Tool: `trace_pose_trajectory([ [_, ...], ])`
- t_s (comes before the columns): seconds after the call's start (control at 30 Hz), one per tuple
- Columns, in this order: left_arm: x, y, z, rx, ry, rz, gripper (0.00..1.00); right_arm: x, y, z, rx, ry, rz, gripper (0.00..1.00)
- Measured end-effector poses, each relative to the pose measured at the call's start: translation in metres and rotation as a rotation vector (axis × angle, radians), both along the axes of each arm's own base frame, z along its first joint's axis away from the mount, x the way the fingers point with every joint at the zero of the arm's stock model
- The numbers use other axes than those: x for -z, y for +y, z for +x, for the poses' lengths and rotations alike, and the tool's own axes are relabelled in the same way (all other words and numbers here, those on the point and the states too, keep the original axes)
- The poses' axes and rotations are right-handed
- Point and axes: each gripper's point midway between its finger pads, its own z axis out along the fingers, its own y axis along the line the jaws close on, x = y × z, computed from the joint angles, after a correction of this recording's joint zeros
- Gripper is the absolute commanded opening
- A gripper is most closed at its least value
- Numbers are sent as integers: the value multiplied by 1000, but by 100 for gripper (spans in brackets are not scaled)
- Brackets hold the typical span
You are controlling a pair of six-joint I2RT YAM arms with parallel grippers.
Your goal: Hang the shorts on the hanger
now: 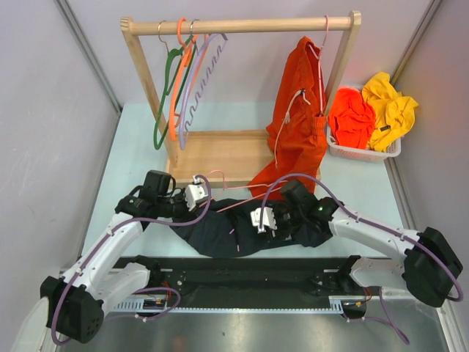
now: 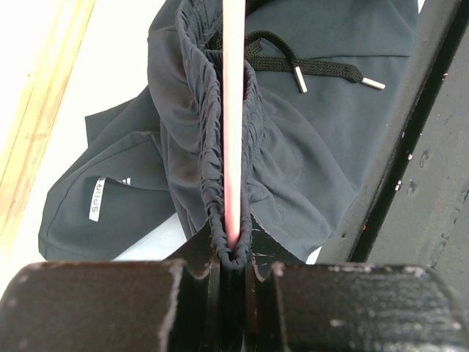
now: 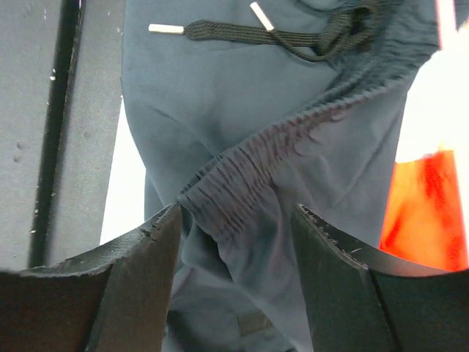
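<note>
Waistband of the shorts [image 1: 220, 235] pinched in the left gripper [image 2: 234, 257], with the right gripper [image 3: 236, 213] open at the same hem.

The dark shorts lie crumpled on the surface [image 1: 124, 161] between the two arms, just in front of the wooden rack [image 1: 234, 26]. The left gripper is closed tight on the gathered waistband, and the thin pink rod of the hanger [image 2: 233, 110] runs inside that fold down to its jaws. The right gripper's fingers [image 3: 139, 257] stand well apart, holding nothing, with a stretch of waistband lying between them. The drawstring [image 2: 293, 66] rests loose on the fabric.
</note>
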Motion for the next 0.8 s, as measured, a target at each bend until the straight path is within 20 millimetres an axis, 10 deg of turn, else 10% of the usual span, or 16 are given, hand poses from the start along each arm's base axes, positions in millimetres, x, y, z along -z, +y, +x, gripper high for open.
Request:
trace_pose_trajectory([
  [0.27,1,3,1,-15,-1,14,0,23,1,-11,-77,-18,-33,63],
  [0.53,-3,4,-1,-8,-23,12,0,27,-5,11,-12,-74,-40,0],
  [0.8,-19,5,-17,50,-88,-13,0,-47,-44,27,154,-176,112,0],
])
